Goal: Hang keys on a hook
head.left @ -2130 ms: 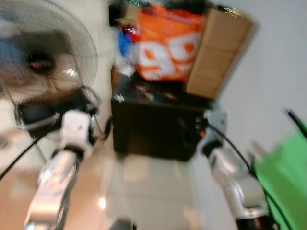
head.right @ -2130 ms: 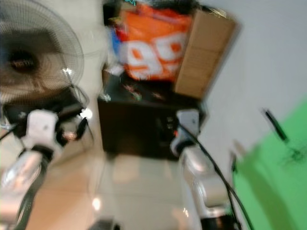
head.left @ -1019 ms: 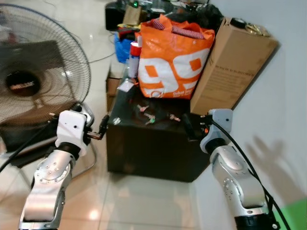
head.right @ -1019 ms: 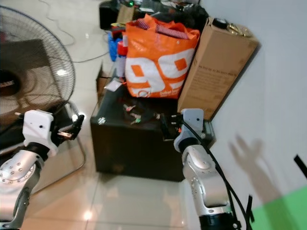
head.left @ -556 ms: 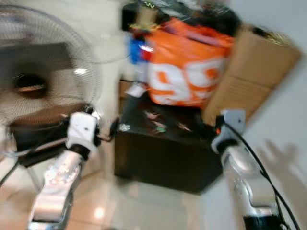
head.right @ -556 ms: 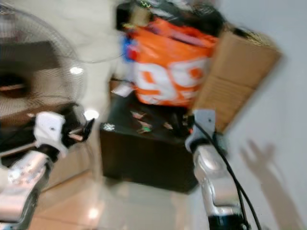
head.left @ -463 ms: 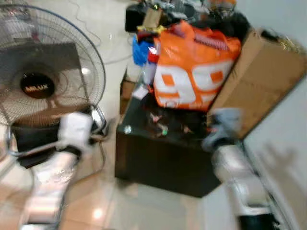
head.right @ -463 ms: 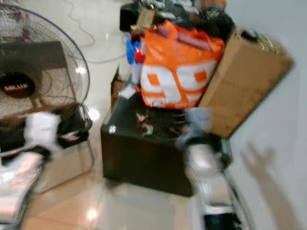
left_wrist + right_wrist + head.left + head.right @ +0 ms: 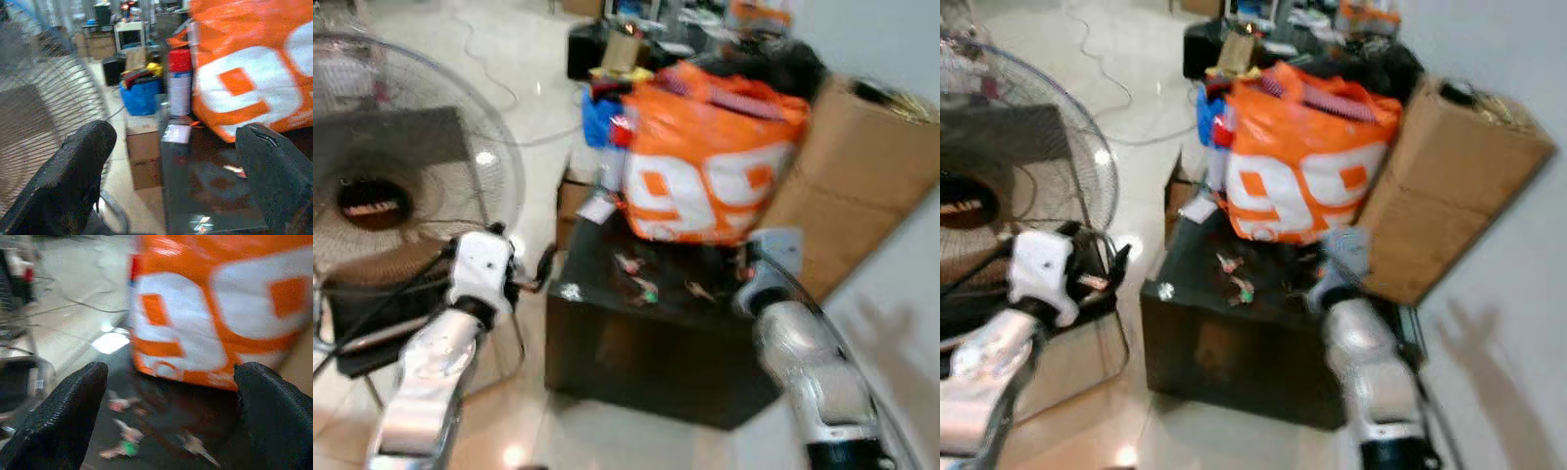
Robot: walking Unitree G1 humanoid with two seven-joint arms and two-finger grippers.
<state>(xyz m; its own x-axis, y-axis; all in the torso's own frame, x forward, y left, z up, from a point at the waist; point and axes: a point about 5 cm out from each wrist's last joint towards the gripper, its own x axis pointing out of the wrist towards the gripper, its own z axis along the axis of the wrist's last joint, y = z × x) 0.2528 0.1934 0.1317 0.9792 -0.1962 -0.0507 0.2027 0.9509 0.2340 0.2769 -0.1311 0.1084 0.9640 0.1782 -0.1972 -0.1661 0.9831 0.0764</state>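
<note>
Small keys (image 9: pixel 1236 277) lie on the black box surface (image 9: pixel 636 338), before a big orange plastic bag (image 9: pixel 1304 162) and beside a brown cardboard box (image 9: pixel 1449 186). A round metal fan (image 9: pixel 391 186) stands left of the surface. Both the left gripper (image 9: pixel 171 166) and right gripper (image 9: pixel 171 401) have fingers released, empty.

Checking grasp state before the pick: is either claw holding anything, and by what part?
Nothing is held. The left claw and right claw are both open and empty; the keys lie loose on the black box.

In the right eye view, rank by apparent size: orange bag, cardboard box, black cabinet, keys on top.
1. Black cabinet and orange bag: look similar, unsure.
2. Cardboard box: somewhat smaller, though farther and partly hidden.
3. Keys: smallest by far.
</note>
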